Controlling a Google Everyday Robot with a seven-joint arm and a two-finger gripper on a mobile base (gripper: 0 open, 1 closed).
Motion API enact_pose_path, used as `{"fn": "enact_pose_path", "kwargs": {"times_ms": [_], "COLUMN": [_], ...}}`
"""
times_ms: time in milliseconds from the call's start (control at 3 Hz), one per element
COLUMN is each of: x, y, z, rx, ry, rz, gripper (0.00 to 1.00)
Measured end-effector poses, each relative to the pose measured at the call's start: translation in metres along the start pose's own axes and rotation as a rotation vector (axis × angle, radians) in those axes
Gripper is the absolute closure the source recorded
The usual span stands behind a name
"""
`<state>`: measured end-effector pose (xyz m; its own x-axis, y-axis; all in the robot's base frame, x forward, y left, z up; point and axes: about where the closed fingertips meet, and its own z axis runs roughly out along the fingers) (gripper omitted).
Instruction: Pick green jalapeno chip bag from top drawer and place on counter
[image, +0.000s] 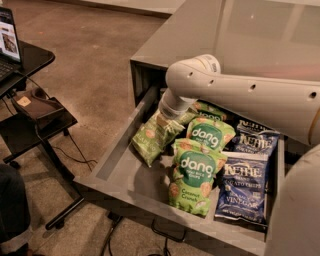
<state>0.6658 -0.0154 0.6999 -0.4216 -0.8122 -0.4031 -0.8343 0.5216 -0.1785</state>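
Inside the top drawer (125, 167) (open), claw (167, 119) sits at green jalapeno chip bag (152, 137).

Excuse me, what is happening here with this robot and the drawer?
The robot's arm reaches down into the open top drawer, beside dang bags and blue Kettle bags. Its gripper is at the upper end of the green jalapeno chip bag. The bag is in the drawer, not yet on the counter.
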Motion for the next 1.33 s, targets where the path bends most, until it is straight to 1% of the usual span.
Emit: {"fn": "enact_pose_path", "kwargs": {"times_ms": [333, 667, 1333], "x": [0.004, 0.006, 0.02], "y": [0.0, 0.0, -0.002], "z": [0.002, 0.005, 0.025], "rx": [0.004, -0.001, -0.026], "ry": [0.024, 0.031, 0.068], "rz": [0.006, 0.011, 0.045], "gripper": [0.26, 0.29, 0.3]}}
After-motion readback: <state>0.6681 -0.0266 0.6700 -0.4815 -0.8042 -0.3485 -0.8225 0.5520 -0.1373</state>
